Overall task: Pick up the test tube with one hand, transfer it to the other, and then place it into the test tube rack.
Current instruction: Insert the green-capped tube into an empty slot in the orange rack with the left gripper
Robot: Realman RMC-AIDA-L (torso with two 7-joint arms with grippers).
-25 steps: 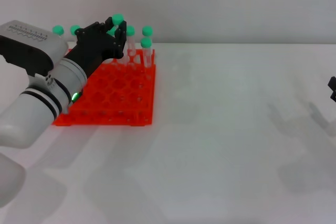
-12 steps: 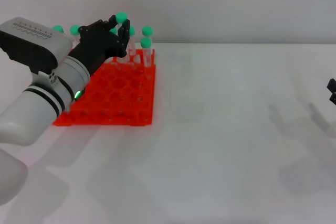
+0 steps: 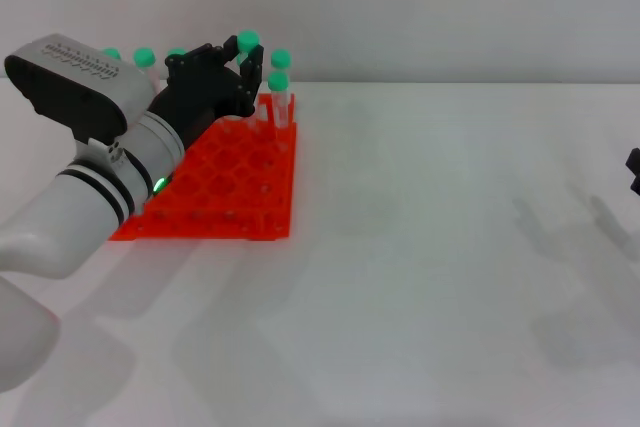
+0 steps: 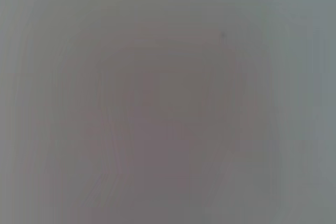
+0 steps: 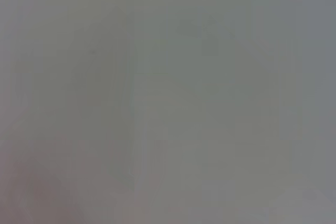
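Orange rack (image 3: 215,192) holds green-capped tubes (image 3: 279,87)

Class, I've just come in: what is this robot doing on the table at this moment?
The left pincer holds a green-capped test tube above the far right part of the orange test tube rack, beside other capped tubes standing in its back rows. The tube is not yet seated in a hole. The right pincer sits at the table's right edge, barely in view. Both wrist views show nothing usable.
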